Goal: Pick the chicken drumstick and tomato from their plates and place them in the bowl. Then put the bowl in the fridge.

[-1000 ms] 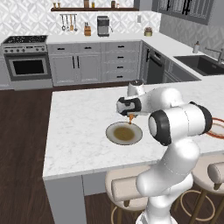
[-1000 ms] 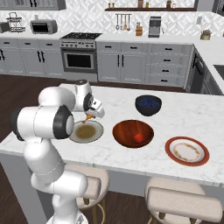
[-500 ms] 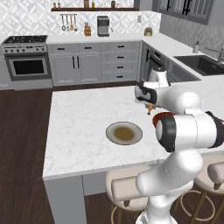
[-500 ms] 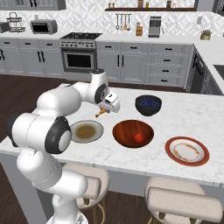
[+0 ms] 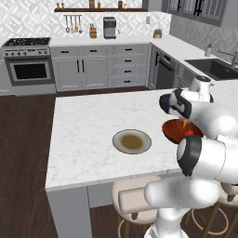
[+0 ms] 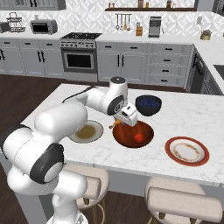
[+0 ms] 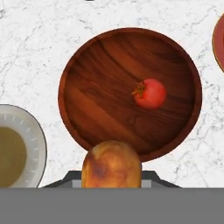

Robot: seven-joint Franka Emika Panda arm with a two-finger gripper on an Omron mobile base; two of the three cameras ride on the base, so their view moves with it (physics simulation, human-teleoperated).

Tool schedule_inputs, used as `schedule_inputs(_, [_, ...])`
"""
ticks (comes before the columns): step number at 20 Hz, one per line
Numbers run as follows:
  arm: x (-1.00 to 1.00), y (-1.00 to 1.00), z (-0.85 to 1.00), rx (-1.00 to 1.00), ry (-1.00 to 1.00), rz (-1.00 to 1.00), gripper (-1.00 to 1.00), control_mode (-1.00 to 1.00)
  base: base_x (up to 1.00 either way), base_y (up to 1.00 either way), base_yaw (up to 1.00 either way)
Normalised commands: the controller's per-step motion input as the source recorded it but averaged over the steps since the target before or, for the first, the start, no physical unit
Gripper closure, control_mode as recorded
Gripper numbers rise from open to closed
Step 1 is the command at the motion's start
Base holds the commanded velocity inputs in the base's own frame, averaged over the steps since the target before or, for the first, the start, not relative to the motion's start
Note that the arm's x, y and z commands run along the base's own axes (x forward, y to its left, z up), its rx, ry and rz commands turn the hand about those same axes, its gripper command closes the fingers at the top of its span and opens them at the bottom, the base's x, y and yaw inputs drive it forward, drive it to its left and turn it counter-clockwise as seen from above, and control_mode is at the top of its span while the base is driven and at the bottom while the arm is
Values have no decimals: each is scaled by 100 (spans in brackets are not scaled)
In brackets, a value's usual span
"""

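The gripper [image 6: 119, 124] hangs at the near-left rim of the bowl [image 6: 127, 136], centre of the right base frame, and it's clamped on the drumstick [image 7: 111, 164]. In the hand view that orange-tan lump sits at bottom centre, poking up between the jaws, its top just overlapping the bowl's lower rim. The tomato [image 7: 149, 93] is already in, resting right of centre on the wood grain. One down, one in hand.

Over in the left base frame the bowl peeks out at centre right behind the arm, with the olive plate [image 5: 120, 138] bare in the middle of the island. The red-rimmed plate [image 6: 175, 158] sits to the right of the bowl in the right base frame, also bare, and a blue bowl [image 6: 148, 105] stands just behind.

So the step is the drop. By my read the drumstick is over the rim, not the well. Carry it on toward the bowl's middle, staying to the free side away from the tomato, come down low, then part the jaws, so it doesn't bounce off the rim onto the marble. Lift straight out afterwards; the bowl still has to go to the fridge.
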Motion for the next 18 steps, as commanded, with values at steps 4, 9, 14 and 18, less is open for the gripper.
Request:
schedule_inputs(4, [11, -66, 0, 15, 0, 0, 100, -100, 0, 0, 0])
schedule_inputs(9, [47, -19, -28, 1, 0, 0, 100, -100, 0, 0, 0])
schedule_inputs(14, [55, 15, -46, -1, 2, 0, 100, -100, 0, 0, 0])
schedule_inputs(18, [42, -1, -33, -5, 0, 0, 100, -100, 0, 0, 0])
